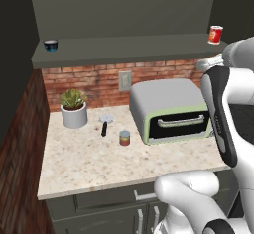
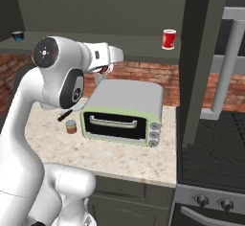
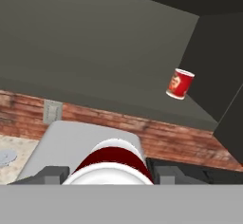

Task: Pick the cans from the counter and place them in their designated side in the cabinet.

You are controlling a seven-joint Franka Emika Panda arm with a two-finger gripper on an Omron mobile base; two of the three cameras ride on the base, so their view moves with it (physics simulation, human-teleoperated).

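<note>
We are carrying the dark red and white can (image 3: pixel 113 163), clamped in the pincer (image 3: pixel 112 174) above the toaster oven (image 2: pixel 125 109), and should be raising it level toward the cabinet shelf (image 1: pixel 124 49), clear of the edge.

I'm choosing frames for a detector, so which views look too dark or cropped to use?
Left base view: cabinet dim, counter evenly lit, sharp. Right base view: the arm blocks the left side. Hand view: dark red and white can cut off at the bottom; red can crisp.
</note>
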